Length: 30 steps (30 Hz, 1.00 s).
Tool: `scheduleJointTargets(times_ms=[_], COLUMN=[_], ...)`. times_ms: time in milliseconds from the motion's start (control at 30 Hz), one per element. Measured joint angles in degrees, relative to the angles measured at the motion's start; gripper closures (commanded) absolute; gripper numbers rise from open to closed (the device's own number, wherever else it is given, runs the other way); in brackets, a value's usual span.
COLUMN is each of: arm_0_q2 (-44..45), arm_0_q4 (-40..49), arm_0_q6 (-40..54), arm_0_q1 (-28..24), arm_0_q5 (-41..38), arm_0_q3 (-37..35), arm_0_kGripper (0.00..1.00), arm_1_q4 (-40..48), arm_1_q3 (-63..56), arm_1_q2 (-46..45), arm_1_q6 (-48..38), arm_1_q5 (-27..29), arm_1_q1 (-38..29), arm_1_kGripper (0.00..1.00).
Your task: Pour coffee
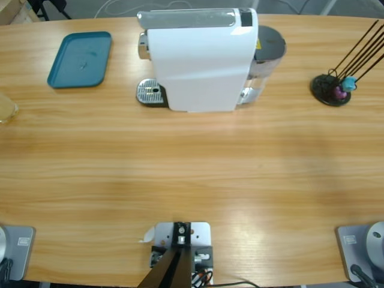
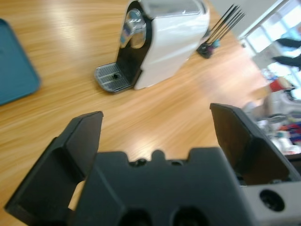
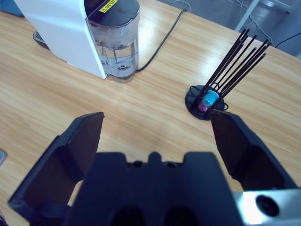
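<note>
Both end effectors, left (image 2: 155,127) and right (image 3: 155,127), released, empty | coffee glass (image 1: 6,108) at worktop's left edge | your pour's unstarted

The wooden table (image 1: 192,174) carries a white coffee machine (image 1: 201,60), teal tray (image 1: 80,59), black capsule rack (image 1: 331,89) and clear tumbler (image 1: 6,108).

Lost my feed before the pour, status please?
Left tool open, empty. Right tool open, empty. Cup with tan liquid at table's far left edge, untouched. Machine's drip tray bare.
</note>
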<state>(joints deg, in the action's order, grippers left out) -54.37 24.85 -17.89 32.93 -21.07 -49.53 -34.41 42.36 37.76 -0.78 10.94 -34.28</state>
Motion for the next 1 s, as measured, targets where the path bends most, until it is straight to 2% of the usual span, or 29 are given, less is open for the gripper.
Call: scheduleJointTargets(times_ms=[133, 433, 667, 833, 1000], arm_0_q2=[-8.62, -24.53, -34.3, -37.73, -40.79], arm_0_q4=[-3.28, -12.93, -15.33, -18.47, -21.21], arm_0_q6=[-2.81, -19.13, -26.1, -29.02, -30.6], arm_0_q1=[-0.01, -3.2, -4.43, -4.62, -5.34], arm_0_q5=[-2.12, -5.09, -13.93, -15.61, -16.64], arm_0_q3=[-5.4, -10.99, -14.29, -14.59, -15.39], arm_0_kGripper=[0.0, 0.022, 0.034, 0.093, 0.276], arm_1_q4=[0.0, 0.0, 0.0, 0.0, 0.0], arm_1_q3=[-0.01, -0.01, -0.01, -0.01, -0.01], arm_1_q2=[0.0, 0.01, 0.12, 0.32, 0.34], arm_1_q6=[0.0, 0.0, 0.23, 0.24, 0.24], arm_1_q5=[0.0, -0.44, -1.67, -1.69, -1.69], arm_1_q1=[0.0, 0.0, 0.0, 0.0, 0.0], arm_1_kGripper=[0.0, 0.0, 0.0, 0.0, 0.0])
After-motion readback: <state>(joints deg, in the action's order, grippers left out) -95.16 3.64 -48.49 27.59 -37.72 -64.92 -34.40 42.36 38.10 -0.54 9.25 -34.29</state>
